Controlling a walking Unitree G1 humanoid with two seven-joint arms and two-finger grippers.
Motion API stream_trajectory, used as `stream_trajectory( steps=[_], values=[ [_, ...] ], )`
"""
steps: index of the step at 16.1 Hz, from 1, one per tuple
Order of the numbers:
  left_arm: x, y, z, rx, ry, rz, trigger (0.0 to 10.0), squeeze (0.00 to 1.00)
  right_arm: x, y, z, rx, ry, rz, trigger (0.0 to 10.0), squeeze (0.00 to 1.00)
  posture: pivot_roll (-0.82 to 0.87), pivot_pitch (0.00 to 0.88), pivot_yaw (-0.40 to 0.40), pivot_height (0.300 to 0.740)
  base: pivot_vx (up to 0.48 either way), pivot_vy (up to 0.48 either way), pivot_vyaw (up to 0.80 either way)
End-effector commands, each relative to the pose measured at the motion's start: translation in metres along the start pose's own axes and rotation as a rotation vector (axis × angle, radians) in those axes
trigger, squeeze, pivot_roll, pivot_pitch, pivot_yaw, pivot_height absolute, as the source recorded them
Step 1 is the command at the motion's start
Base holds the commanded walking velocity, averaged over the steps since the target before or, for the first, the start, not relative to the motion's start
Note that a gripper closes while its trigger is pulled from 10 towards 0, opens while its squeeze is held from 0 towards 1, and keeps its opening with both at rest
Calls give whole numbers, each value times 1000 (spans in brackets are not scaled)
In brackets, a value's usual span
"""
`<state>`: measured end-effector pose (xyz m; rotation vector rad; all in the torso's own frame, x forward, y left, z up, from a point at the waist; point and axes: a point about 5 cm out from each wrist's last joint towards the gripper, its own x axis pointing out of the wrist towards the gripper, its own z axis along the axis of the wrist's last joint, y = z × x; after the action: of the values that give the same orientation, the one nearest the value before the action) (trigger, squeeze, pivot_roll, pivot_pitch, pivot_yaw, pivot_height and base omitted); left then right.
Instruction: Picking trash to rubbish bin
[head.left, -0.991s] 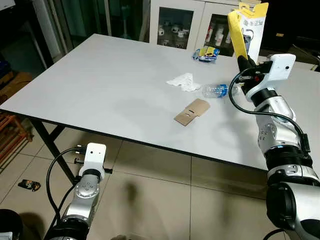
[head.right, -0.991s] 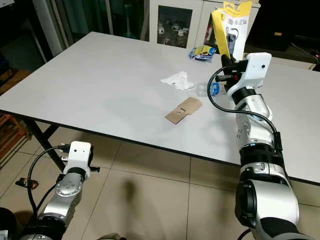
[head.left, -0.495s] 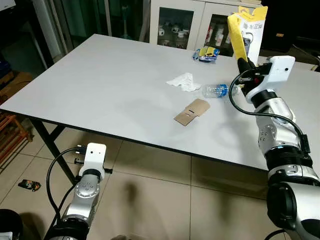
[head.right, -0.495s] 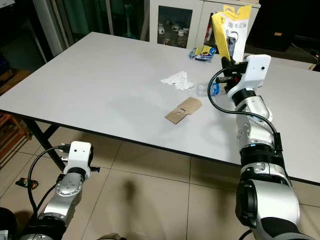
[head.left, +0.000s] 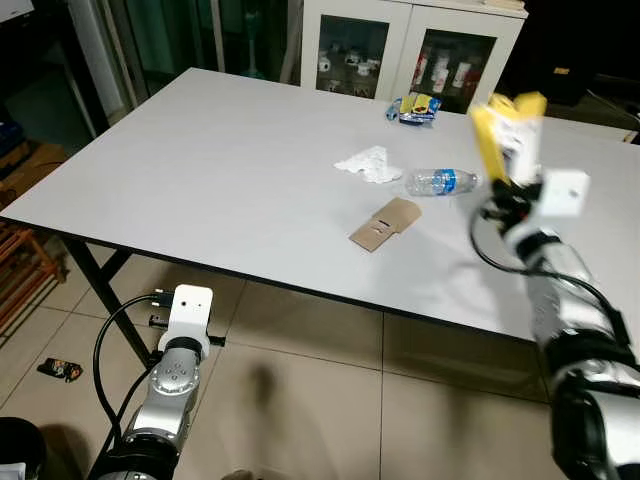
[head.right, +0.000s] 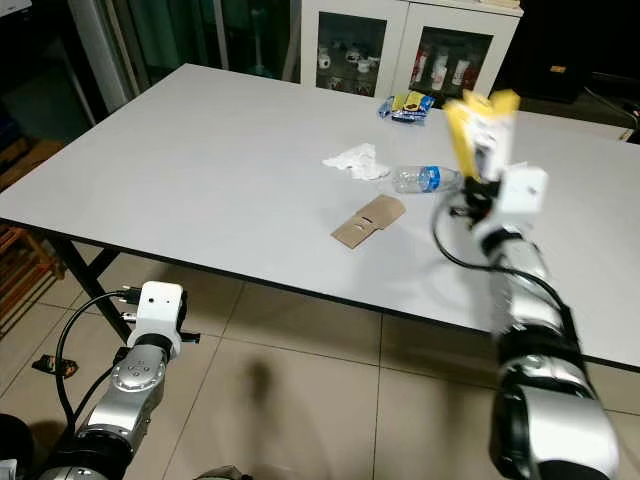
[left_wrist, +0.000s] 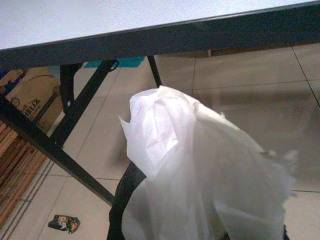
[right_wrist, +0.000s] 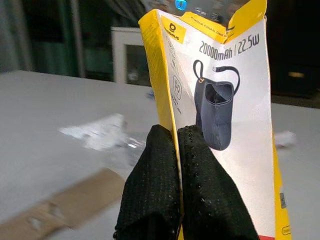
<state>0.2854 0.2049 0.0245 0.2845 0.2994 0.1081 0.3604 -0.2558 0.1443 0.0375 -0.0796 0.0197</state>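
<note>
Right gripper (right_wrist: 172, 145), fingers clenched on yellow box (head.left: 507, 135), holds it upright above white worktop (head.left: 200, 160), just beside plastic bottle (head.left: 437, 182). Near bottle: crumpled tissue (head.left: 367, 164), cardboard piece (head.left: 384, 222), snack wrapper (head.left: 412, 106). Left gripper (left_wrist: 165, 230), below worktop edge, grips white tissue.

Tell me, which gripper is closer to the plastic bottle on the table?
Right. The right gripper, holding the yellow box, is above the table just beside the plastic bottle. The left gripper hangs below the table edge, holding white tissue.
</note>
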Motion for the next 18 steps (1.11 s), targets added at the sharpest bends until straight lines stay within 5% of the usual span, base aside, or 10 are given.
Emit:
stream_trajectory(
  steps=[1, 7, 10, 16, 18],
  values=[
    [0, -4, 0, 0, -1, -15, 10000, 0, -4, -12, 5, -23, -24, -43, 10000, 0, 48, 6, -62, 740, 0, 0, 0],
    [-3, -9, -5, 2, 10, -32, 10000, 0, -23, -47, 35, -238, -155, -213, 10000, 0, 17, 19, -67, 740, 0, 0, 0],
    [-5, -12, -8, 2, 20, -41, 10000, 0, -56, -81, 35, -414, -133, -495, 10000, 0, -6, 29, -71, 740, 0, 0, 0],
    [-6, -15, -10, 2, 26, -51, 10000, 0, -119, -80, -18, -450, 77, -797, 10000, 0, -18, 36, -79, 740, 0, 0, 0],
    [-7, -16, -12, 1, 30, -54, 10000, 0, -153, -76, -40, -430, 211, -942, 10000, 0, -27, 38, -80, 740, 0, 0, 0]
  ],
)
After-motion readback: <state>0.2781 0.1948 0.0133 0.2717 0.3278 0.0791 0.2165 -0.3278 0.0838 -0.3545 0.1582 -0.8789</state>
